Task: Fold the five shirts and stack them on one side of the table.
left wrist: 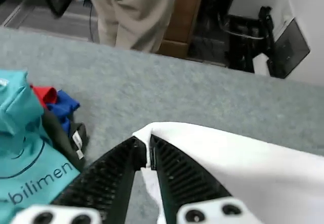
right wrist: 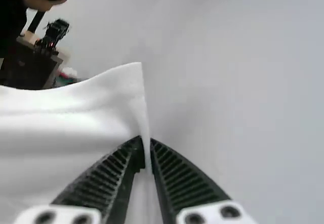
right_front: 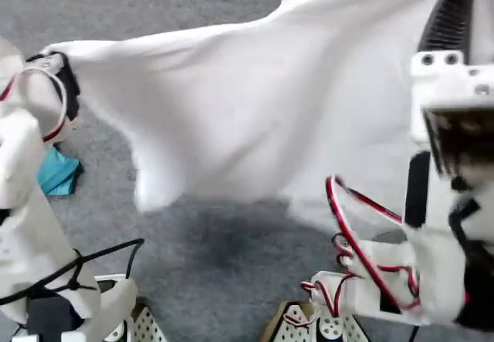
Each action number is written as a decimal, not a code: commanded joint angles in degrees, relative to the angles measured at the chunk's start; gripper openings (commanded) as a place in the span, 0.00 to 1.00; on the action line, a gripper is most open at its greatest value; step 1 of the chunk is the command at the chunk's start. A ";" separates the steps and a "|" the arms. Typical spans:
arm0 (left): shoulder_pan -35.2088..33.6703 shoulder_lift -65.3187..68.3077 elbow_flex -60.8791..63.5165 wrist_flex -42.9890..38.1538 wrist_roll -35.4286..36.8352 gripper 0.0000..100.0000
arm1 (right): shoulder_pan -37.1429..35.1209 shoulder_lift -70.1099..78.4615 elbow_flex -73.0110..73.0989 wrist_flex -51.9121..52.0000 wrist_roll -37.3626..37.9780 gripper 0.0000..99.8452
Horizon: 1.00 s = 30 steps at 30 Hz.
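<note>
Shirt of white cloth held spread and lifted over the grey table, likely to open it flat for folding; left gripper clamped on one corner; right gripper pinched shut on another edge; teal shirt heaped aside.

Grey table, wooden cabinet behind.

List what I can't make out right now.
High view: white shirt covers the table beneath; left arm hides most of the pile.
Left wrist view: edge cuts the pile, so no count.
Right wrist view: shirt blocks the table.
</note>
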 commanded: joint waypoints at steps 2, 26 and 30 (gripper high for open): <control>-1.67 -0.57 9.93 0.70 -1.32 0.02 | -0.40 -1.45 5.49 8.18 3.60 0.00; 5.10 12.26 58.55 -48.44 15.03 0.02 | -1.80 -0.92 98.68 -33.85 7.74 0.00; 5.19 25.45 53.63 -51.96 19.87 0.02 | -1.71 1.63 105.89 -39.74 7.91 0.00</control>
